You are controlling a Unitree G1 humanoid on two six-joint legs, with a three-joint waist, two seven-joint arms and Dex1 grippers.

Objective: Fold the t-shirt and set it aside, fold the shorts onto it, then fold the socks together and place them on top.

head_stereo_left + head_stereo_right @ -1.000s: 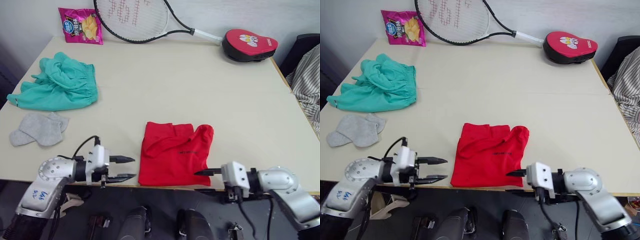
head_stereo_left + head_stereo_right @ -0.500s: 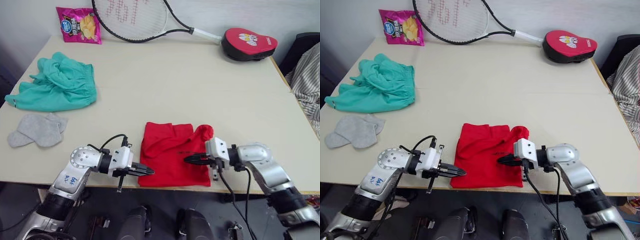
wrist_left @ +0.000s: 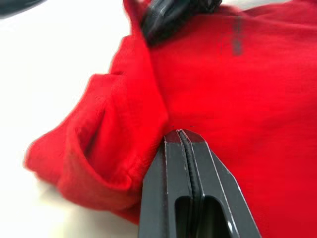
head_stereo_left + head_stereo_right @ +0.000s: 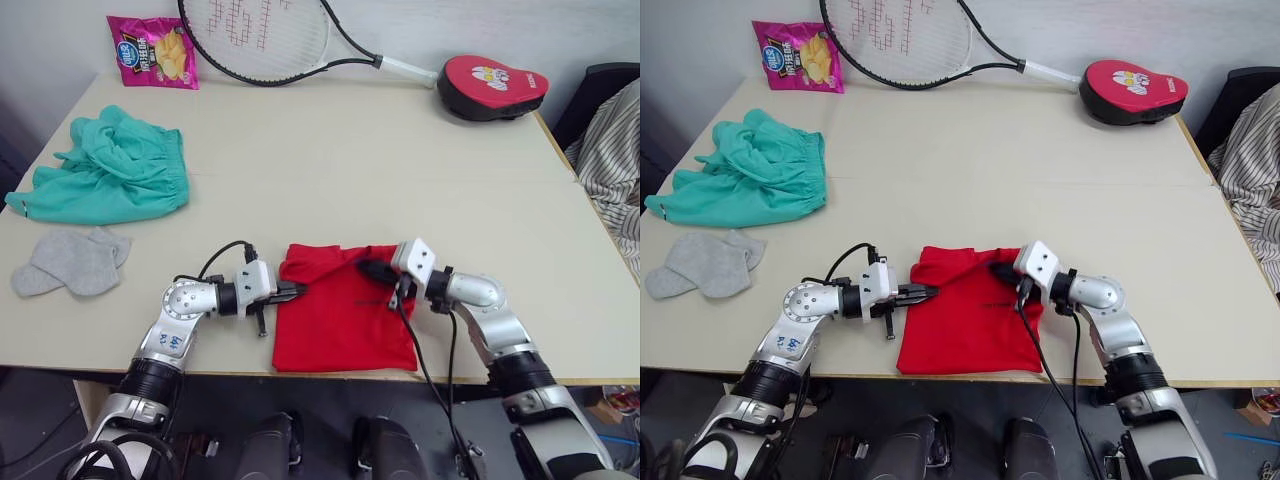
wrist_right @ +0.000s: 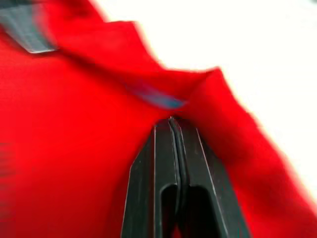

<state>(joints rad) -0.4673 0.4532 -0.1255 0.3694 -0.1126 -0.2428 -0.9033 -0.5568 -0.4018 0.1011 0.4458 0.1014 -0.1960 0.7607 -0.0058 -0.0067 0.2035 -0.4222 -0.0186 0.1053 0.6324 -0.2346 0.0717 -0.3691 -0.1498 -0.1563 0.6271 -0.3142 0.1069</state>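
The t-shirt [image 4: 345,315] lies partly folded into a rough rectangle at the near edge of the counter [image 4: 400,170], its near hem just beside the counter's lip and its far edge bunched and uneven. The left end effector [image 4: 290,291] is at the t-shirt's left far corner with its fingers pressed together; the left wrist view shows them touching a rolled fold of red cloth, though whether fabric is pinched between them cannot be told. The right end effector [image 4: 368,269] sits on the far edge near the middle, fingers likewise pressed together against the cloth. Judged risk: if either holds only the top layer, a lift would peel the fold open rather than carry it. A pull toward the robot could drag the garment off the near edge. The two end effectors are near each other, so crossing paths could cause contact. The shorts [image 4: 110,170] lie crumpled at the far left and the socks [image 4: 72,260] just nearer, both well apart and untouched.
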